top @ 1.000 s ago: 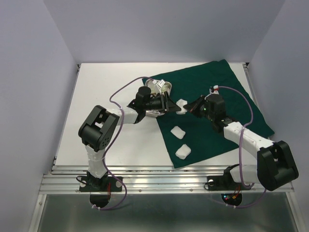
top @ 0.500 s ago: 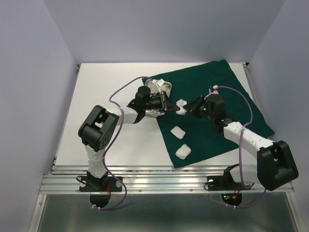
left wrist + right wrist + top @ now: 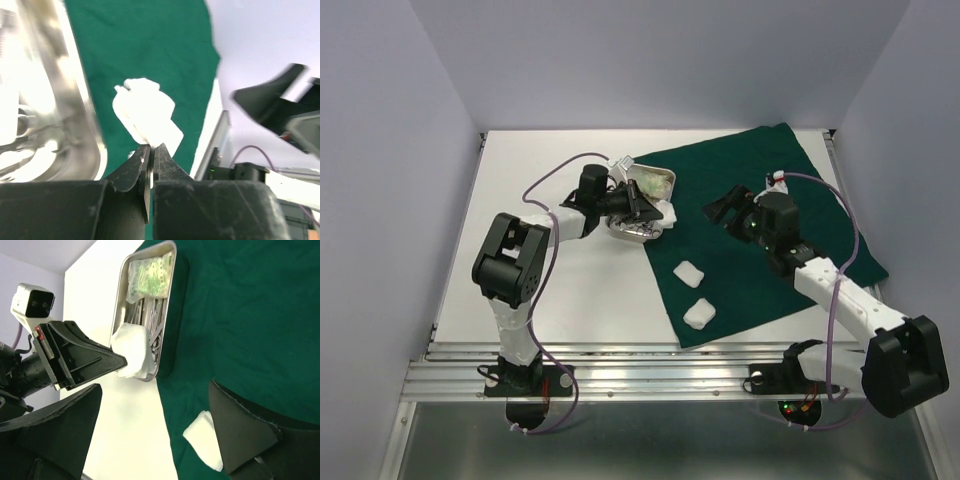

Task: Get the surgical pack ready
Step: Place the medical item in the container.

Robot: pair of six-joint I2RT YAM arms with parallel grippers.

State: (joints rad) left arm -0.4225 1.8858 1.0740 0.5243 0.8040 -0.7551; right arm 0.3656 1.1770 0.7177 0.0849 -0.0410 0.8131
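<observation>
The dark green drape [image 3: 770, 190] covers the table's right half. A steel tray [image 3: 628, 233] sits at the drape's left edge, holding the pale packet [image 3: 150, 271] and the steel forceps [image 3: 146, 315]. My left gripper [image 3: 648, 208] is shut on a white gauze pad [image 3: 145, 111] and holds it at the near end of the tray [image 3: 166, 340]. My right gripper [image 3: 155, 390] is open and empty, hanging above the drape to the right of the tray [image 3: 80, 105]. Two more gauze pads [image 3: 688, 272] [image 3: 698, 314] lie on the drape's near part.
Bare white table [image 3: 550, 290] lies left of the drape. Purple cables loop over both arms. Metal rails [image 3: 620, 375] run along the near edge, and pale walls close in the back and sides.
The right gripper opened, let go of the gauze pad and drew back to the right. The left gripper shut on that pad and carried it left to the tray.
</observation>
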